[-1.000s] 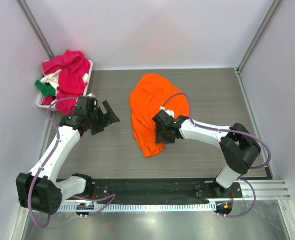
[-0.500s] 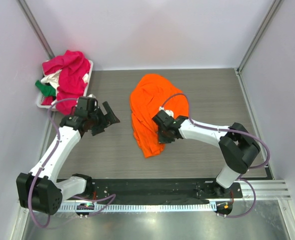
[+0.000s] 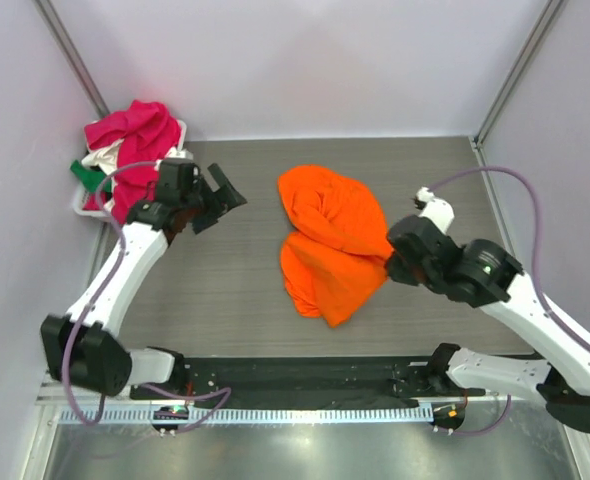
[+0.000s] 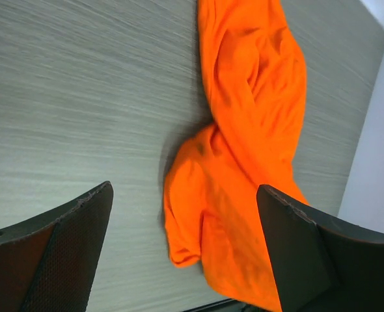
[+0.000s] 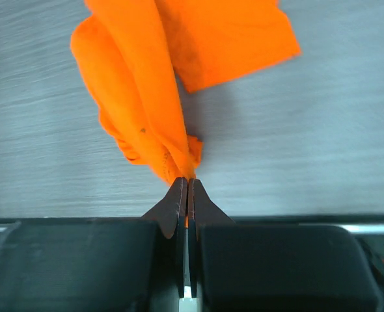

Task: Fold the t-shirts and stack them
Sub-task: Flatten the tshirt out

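Left hand (image 3: 218, 203) has swung up and back beside the basket (image 3: 81, 207), wide and empty. Mid-table (image 3: 225, 290), the orange t-shirt (image 3: 333, 235) has slid right and bunched: the right hand (image 5: 185, 185), pinched tight on its edge, is dragging it out, probably to spread it for folding.

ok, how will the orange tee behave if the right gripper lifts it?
Likely floppy: the orange t-shirt lies in soft crumpled folds, so it should drape, not hold shape. Probably light: a thin pinch in the right gripper tents the fabric. Pushed, it would likely bunch rather than slide whole.
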